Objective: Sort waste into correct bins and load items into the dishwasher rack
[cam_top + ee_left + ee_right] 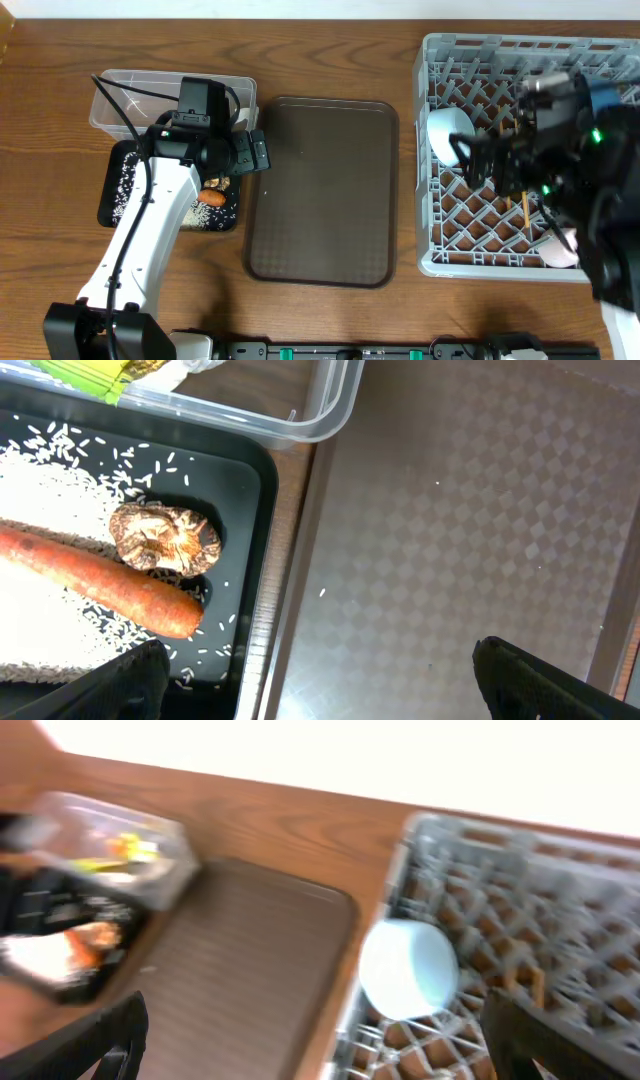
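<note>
My left gripper [258,152] [320,685] is open and empty, straddling the right edge of the black tray [118,200] [255,510]. The tray holds an orange carrot [210,197] [100,585], a brown food lump [165,538] and white rice [40,490]. The clear tub [110,95] [300,422] behind it holds the yellow-green wrapper [90,374]. My right gripper [487,160] [320,1040] is open and empty above the grey rack [440,255] [560,890]. A white bowl [448,130] [408,968] and wooden chopsticks [524,210] are in the rack. The right wrist view is blurred.
The large dark brown serving tray [320,190] [460,540] [240,960] lies between the bins and the rack. A pale pink cup [563,248] shows at the rack's front right, partly under my right arm. The blue dish is hidden.
</note>
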Available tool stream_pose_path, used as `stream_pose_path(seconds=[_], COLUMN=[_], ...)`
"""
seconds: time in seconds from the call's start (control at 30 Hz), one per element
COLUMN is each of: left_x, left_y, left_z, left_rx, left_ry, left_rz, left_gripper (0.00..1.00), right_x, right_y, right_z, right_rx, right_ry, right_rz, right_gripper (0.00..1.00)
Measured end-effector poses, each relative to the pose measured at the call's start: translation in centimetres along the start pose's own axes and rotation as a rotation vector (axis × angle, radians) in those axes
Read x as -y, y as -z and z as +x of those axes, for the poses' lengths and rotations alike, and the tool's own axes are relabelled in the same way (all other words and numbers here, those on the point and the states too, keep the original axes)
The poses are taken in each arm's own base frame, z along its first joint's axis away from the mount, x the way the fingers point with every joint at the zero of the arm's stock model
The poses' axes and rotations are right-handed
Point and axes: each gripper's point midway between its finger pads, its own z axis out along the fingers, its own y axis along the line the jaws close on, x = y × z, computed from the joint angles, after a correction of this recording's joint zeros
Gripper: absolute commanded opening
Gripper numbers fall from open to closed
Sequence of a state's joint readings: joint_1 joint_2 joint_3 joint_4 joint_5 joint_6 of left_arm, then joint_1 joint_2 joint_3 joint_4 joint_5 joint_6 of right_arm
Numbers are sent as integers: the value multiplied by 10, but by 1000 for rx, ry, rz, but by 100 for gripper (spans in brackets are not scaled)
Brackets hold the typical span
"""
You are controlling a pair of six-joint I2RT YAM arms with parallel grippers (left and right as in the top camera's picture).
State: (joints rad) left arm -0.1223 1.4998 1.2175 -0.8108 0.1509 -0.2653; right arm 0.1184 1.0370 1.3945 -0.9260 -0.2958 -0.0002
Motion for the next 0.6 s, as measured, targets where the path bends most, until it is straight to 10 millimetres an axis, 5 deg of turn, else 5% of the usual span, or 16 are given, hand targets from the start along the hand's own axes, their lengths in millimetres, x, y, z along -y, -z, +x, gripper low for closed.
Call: stream_pose_path(seconds=[0.3, 0.47, 0.6], left_x=[0, 0, 0], left_y=[0, 0, 0], left_z=[0, 0, 0], left_rx=[0, 0, 0], left_ry=[0, 0, 0], left_rz=[0, 0, -1], left_gripper=[98, 98, 98], right_x=[-13, -6, -7], right_y=[54, 81, 107], right_z=[77, 76, 50], right_rx=[-217, -133, 63], right_ry=[-52, -12, 88], right_rz=[19, 110, 150], right_gripper=[99, 99, 99])
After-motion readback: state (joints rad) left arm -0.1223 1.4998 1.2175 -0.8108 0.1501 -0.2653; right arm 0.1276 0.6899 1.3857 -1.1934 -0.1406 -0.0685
